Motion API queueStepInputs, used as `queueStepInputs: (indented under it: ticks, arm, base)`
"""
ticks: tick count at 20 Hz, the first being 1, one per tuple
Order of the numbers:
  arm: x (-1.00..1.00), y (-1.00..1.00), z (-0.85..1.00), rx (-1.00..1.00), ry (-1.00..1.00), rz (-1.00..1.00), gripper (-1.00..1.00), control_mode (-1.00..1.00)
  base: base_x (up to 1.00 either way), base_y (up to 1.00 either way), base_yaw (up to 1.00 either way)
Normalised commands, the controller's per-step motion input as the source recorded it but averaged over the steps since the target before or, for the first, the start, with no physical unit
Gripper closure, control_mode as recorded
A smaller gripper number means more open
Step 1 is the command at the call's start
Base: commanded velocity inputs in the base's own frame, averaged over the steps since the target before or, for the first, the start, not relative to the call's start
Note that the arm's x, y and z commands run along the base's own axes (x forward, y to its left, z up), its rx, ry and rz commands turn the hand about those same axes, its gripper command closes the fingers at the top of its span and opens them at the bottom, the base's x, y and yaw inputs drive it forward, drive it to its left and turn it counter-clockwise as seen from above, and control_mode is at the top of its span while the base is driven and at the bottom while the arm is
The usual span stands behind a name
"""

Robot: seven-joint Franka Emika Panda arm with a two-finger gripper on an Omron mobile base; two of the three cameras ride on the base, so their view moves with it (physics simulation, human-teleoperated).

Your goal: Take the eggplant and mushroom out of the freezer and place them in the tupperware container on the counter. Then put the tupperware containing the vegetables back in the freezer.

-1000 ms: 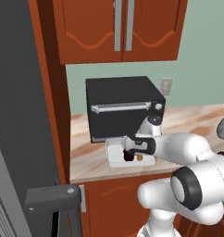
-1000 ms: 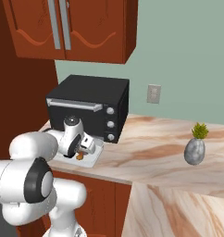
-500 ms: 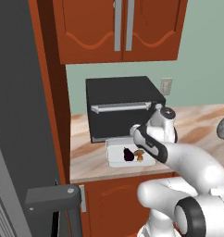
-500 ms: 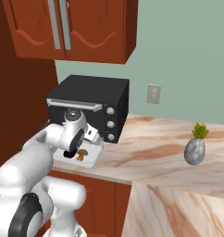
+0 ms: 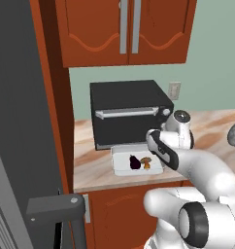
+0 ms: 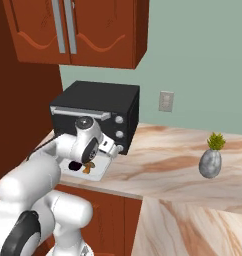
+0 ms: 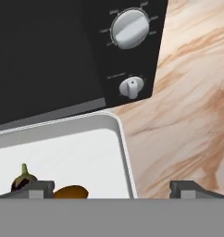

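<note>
Claw (image 7: 111,190) now higher, apparently above container's right rim.

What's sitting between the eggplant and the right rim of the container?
The mushroom lies between the eggplant and the container's right rim, clearest in the left base view.

In the right base view the arm covers most of the tupperware container (image 6: 99,171), leaving most of the eggplant (image 6: 73,165) and nearly the whole mushroom (image 6: 88,169) in view. In the hand view, the grey gripper body along the bottom hides part of both vegetables.
</note>
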Motion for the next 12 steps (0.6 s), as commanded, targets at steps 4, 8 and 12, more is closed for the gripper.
queueStepInputs:
  ticks: [4,8,12]
  arm:
    - [0.00,-0.07,-0.37,-0.04,0.02,0.00,-1.00,-1.00]
    - [-0.02,-0.15,-0.46,0.00,0.01,0.00,-1.00,-1.00]
    - [-0.01,-0.15,-0.47,0.01,0.01,0.00,-1.00,-1.00]
  base:
    - [0.00,0.00,0.00]
    - [0.00,0.00,0.00]
    - [0.00,0.00,0.00]
